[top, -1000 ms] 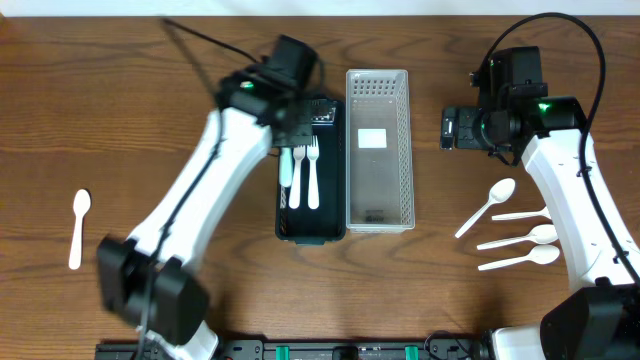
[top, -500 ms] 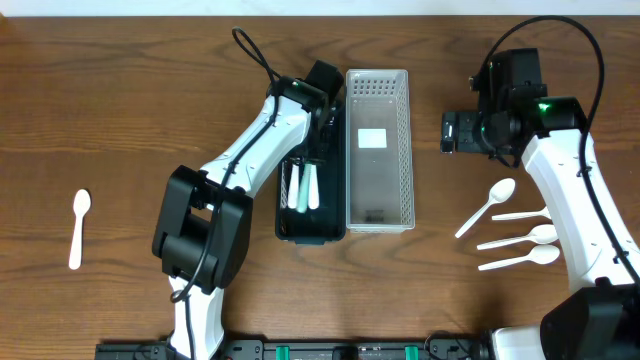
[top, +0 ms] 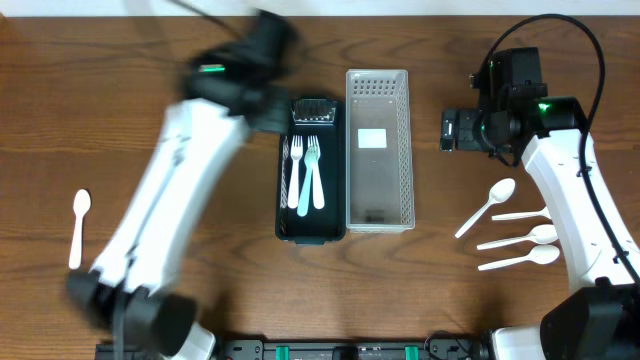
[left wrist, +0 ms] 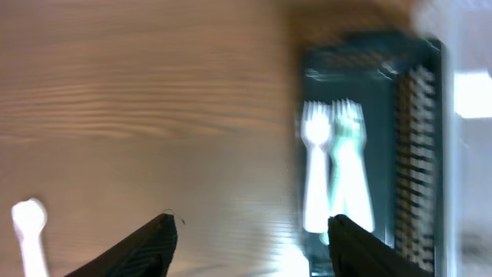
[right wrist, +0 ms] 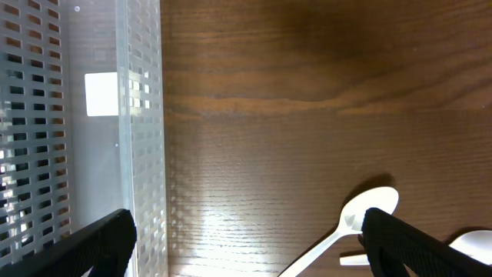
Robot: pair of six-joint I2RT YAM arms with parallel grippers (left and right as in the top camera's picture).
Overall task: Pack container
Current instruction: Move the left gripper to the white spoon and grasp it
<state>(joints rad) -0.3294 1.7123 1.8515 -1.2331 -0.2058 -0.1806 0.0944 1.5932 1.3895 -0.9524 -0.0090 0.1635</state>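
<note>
A dark green tray [top: 311, 234] holds three pale forks [top: 315, 175], one partly over another, also seen blurred as forks [left wrist: 332, 177] in the left wrist view. My left gripper [left wrist: 251, 223] is open with nothing in it, over bare wood left of the tray; overhead the left gripper [top: 262, 110] is a motion blur. A grey perforated basket [top: 405, 150] stands right of the tray with nothing but a white label inside. My right gripper [right wrist: 247, 219] is open and empty, hanging over wood between the basket [right wrist: 142, 115] and a white spoon [right wrist: 361, 211].
Several white spoons [top: 520, 238] lie on the table at the right, below my right gripper [top: 456, 130]. One more white spoon [top: 79, 228] lies alone at the far left, and the same spoon [left wrist: 29, 231] shows in the left wrist view.
My left gripper has opened, leaving a fork in the dark tray, and the arm has swung away to the left of it. The right arm has not moved.
</note>
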